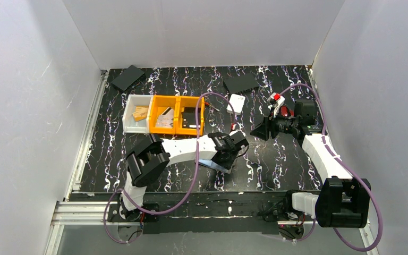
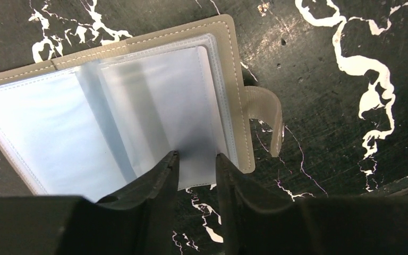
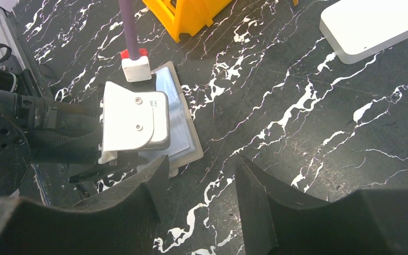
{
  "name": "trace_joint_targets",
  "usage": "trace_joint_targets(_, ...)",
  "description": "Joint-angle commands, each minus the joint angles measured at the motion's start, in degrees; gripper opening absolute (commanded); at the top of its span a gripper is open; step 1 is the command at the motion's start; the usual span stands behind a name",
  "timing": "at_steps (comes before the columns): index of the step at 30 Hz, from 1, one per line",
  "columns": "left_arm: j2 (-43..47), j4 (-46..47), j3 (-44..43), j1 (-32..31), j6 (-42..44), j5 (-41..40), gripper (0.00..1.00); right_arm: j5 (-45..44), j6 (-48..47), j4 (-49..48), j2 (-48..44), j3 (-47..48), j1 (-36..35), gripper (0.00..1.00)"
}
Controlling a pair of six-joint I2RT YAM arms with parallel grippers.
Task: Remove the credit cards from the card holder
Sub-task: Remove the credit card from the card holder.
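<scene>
Taupe, stitched card holder lies open on the black marbled surface. Its pale credit cards no longer all seem to be inside the clear sleeves, so removal looks well under way. The left claw is partly open, its tips at the near edge of one leaf without pinching it; the right claw hovers nearby, wide and empty.

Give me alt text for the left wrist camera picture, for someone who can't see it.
A small grey-taupe folding card holder lies open on a black white-veined table, its clear plastic sleeves showing pale blue-white faces. The left arm's dark two-finger pincer sits at the sleeves' near edge, its jaws slightly apart.
</scene>
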State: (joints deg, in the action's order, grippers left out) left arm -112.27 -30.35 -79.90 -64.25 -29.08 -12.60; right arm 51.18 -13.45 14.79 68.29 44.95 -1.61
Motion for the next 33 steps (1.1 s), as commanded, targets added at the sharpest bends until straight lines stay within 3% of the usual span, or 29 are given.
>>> trace_joint_targets(1, 0.7, -0.1, 2.3, 0.8, -0.8, 0.3, 0.27, 1.6, -0.1, -1.3, -0.8, 0.8, 0.2, 0.57)
trace_joint_targets(7, 5.6, 4.4, 7.0, 2.2, -2.8, 2.1, 0.16, 3.1, -0.2, -1.0, -0.7, 0.7, 0.2, 0.57)
trace_joint_targets(12, 10.4, 9.1, 12.3, 4.6, -4.6, 4.7, 0.0, 6.1, -0.2, -0.6, 0.4, 0.6, 0.1, 0.57)
trace_joint_targets(23, 23.7, 27.4, 30.4, 16.1, -13.3, 17.8, 0.0, 5.1, -3.4, 1.7, 3.2, 0.7, -7.2, 0.57)
trace_joint_targets(33, 30.1, 28.6, 35.9, 22.7, -15.1, 19.4, 0.0, 3.6, -5.9, 3.4, 5.1, 1.1, -12.1, 0.58)
